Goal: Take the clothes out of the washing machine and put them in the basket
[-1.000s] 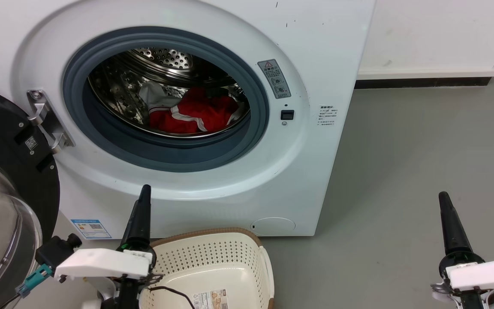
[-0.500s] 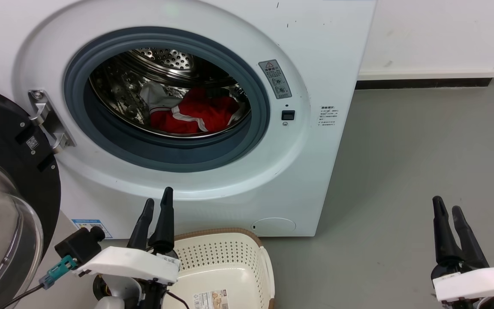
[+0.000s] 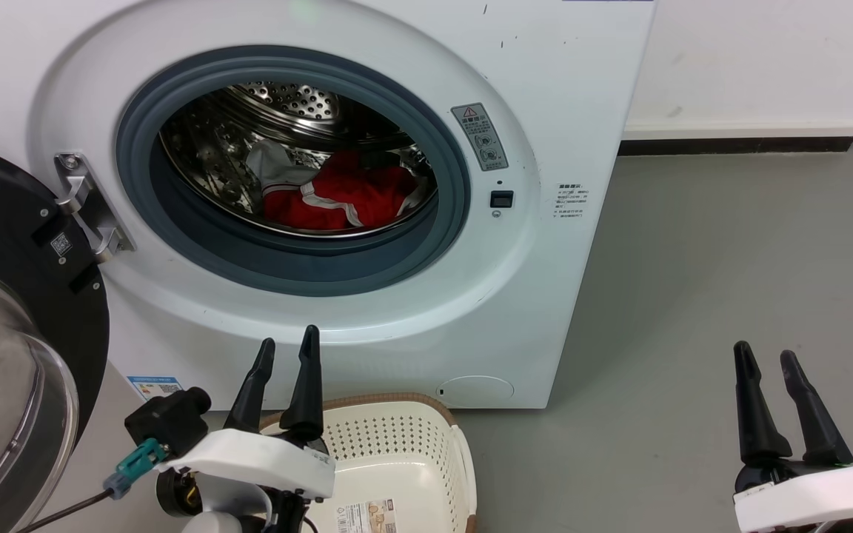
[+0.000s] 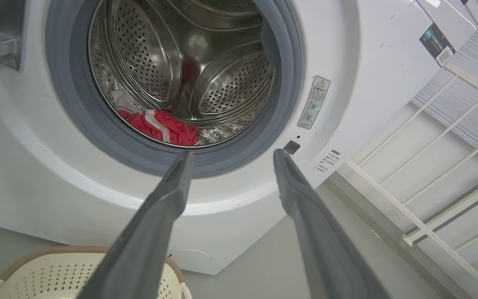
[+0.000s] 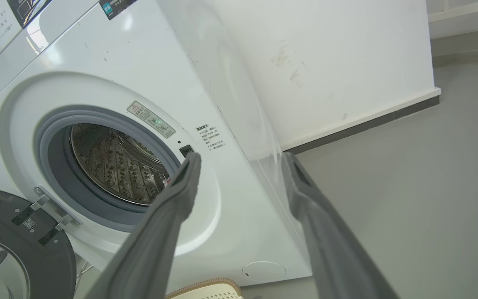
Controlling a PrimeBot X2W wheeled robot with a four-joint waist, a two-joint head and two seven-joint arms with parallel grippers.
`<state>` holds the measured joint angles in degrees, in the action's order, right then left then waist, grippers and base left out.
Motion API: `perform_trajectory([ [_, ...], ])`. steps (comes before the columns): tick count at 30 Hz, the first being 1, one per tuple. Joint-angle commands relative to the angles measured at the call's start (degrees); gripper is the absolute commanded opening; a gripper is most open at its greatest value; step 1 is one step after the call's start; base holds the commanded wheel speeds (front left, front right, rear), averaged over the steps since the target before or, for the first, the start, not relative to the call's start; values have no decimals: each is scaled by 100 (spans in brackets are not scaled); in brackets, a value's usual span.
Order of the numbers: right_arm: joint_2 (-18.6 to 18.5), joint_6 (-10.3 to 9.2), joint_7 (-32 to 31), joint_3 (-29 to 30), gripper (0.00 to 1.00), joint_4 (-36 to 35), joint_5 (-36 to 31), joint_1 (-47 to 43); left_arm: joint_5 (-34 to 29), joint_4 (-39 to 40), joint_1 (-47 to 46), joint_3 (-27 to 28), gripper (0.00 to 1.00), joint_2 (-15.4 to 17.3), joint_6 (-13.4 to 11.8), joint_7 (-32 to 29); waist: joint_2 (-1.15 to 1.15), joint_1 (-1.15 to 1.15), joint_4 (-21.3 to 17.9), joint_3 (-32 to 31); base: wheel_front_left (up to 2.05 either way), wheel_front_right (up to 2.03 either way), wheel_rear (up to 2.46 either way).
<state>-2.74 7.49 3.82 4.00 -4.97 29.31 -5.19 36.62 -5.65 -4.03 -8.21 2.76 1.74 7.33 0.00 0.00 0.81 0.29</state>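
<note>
The clothes (image 3: 330, 206) are red with white stripes; the washing machine (image 3: 545, 111) white, grey-rimmed; the basket (image 3: 389, 444) cream, perforated, brown-rimmed.

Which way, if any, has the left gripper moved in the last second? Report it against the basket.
Yes: the left gripper has shifted right, towards the basket, and has stayed open.

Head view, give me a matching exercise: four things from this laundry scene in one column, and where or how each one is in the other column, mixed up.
Column one
1. clothes
2. basket
3. door
4. right pincer

Column two
A. swung open, at the left
B. inside the drum
C. open, over bare floor
D. standing in front of the washing machine

Pairs: 1-B, 2-D, 3-A, 4-C
</note>
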Motion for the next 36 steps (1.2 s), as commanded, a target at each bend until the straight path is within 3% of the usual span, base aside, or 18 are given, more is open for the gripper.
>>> perform_trajectory([
  [1, -23, 0, 8, -14, 100, -113, -145, -32, -153, 75, -32, -31, 100, 13, -24, 58, 0, 0, 3, 1, 0, 0, 0],
  [36, -23, -1, -49, 34, 100, -626, -2146, -447, -2254, 233, 99, -309, 100, 16, -238, 524, 0, 0, 85, 12, 0, 0, 0],
])
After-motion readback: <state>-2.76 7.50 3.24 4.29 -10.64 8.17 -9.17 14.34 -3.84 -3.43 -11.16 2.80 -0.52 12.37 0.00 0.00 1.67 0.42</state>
